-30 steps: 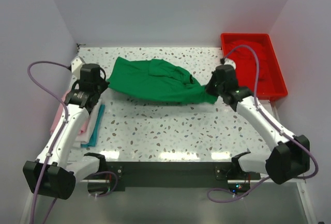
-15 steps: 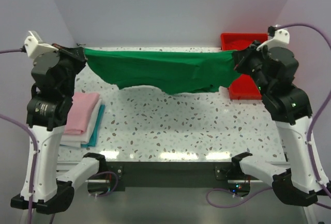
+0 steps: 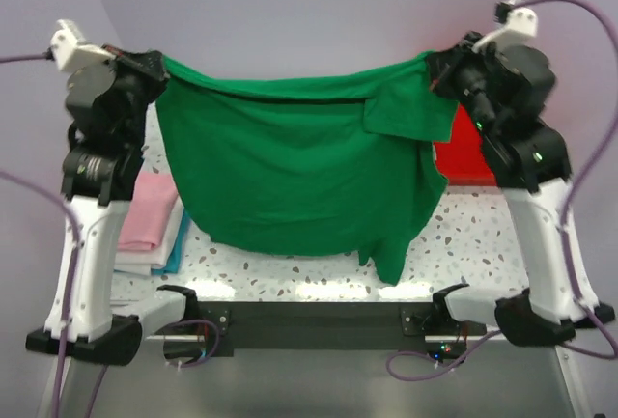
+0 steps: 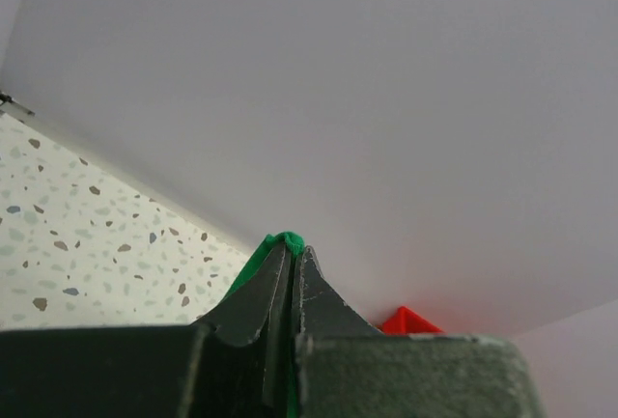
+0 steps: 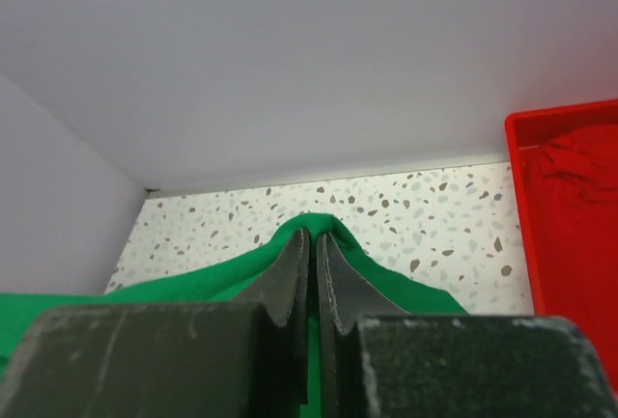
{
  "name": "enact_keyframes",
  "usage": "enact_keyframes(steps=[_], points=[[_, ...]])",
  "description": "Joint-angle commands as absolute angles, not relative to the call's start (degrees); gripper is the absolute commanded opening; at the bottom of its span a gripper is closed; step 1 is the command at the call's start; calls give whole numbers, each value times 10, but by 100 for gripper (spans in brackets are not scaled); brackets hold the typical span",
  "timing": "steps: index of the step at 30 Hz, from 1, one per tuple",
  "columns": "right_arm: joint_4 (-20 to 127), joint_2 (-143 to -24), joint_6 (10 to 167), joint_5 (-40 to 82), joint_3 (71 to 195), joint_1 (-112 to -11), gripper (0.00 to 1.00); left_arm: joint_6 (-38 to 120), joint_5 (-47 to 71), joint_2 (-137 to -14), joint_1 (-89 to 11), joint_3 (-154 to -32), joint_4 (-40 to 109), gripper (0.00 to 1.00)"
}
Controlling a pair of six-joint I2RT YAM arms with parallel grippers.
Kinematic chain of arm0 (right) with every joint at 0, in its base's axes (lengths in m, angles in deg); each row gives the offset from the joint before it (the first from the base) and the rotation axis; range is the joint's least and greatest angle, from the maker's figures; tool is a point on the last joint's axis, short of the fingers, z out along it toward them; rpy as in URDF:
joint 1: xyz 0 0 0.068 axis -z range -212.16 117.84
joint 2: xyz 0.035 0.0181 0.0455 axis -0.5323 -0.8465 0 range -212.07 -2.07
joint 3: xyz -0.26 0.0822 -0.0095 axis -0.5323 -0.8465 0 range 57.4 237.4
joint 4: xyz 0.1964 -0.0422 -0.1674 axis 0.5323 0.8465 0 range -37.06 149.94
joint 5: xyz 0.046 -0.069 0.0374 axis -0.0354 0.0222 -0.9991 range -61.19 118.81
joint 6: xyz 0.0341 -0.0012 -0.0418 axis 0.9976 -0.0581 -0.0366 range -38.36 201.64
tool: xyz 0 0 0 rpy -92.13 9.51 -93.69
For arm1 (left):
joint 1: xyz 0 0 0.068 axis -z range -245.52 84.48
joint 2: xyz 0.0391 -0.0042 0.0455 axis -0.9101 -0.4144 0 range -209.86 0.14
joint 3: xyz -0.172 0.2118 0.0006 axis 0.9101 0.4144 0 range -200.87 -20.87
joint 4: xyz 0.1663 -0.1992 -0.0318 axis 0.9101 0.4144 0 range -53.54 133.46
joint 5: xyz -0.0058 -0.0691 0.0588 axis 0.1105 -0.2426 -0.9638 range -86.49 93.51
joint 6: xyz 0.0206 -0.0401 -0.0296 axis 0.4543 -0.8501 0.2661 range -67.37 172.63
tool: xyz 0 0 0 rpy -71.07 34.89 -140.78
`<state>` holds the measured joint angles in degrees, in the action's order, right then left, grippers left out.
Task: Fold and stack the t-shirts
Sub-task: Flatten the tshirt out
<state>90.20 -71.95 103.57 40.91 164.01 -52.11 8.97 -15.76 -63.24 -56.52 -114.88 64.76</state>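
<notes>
The bright green t-shirt (image 3: pixel 299 167) hangs spread out high above the table, stretched between both arms. My left gripper (image 3: pixel 157 68) is shut on its left top corner; green cloth (image 4: pixel 286 240) peeks out past the tips of my left gripper (image 4: pixel 293 256). My right gripper (image 3: pixel 436 66) is shut on the right top corner, where one sleeve folds over; my right gripper (image 5: pixel 314 236) pinches the green t-shirt (image 5: pixel 386 283). A folded pink t-shirt (image 3: pixel 151 213) lies on a stack at the left. A red t-shirt (image 5: pixel 579 215) lies in the red tray (image 5: pixel 514 162).
The pink shirt rests on white and teal folded cloth (image 3: pixel 174 249) by the left arm. The red tray (image 3: pixel 463 162) stands at the back right, mostly hidden behind the right arm and gripper. Speckled tabletop (image 3: pixel 463 244) shows below the shirt's hem. Grey walls enclose the back and sides.
Both arms rose from low over the table to high up, lifting the green t-shirt off the surface. It went from a bunched heap to a hanging, spread sheet.
</notes>
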Motion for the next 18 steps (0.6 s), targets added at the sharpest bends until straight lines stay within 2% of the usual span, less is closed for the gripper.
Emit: enact_keyframes(steps=[1,4,5,9,11,14,17,18], points=[[794,-845,1025,344,1650,-491,0,112,-123,-730,-573,-1128,506,0],[768,-945,1041,311,1732,-468,0,119,-89,-828,-587,-1188,452,0],[773,-969,1041,305,1804,-467,0,119,-78,-854,-592,-1216,453,0],[804,-1060,1032,302,1969,-458,0,130,-38,-978,-608,-1416,481,0],[808,-1075,1033,303,2013,-453,0,136,-37,-1000,-615,-1468,503,0],[800,-1062,1030,304,1985,-446,0,138,-23,-1002,-624,-1483,500,0],[765,-1005,1033,310,1898,-442,0,139,-23,-961,-627,-1397,469,0],[755,-988,1034,311,1835,-441,0,134,-24,-947,-628,-1336,461,0]])
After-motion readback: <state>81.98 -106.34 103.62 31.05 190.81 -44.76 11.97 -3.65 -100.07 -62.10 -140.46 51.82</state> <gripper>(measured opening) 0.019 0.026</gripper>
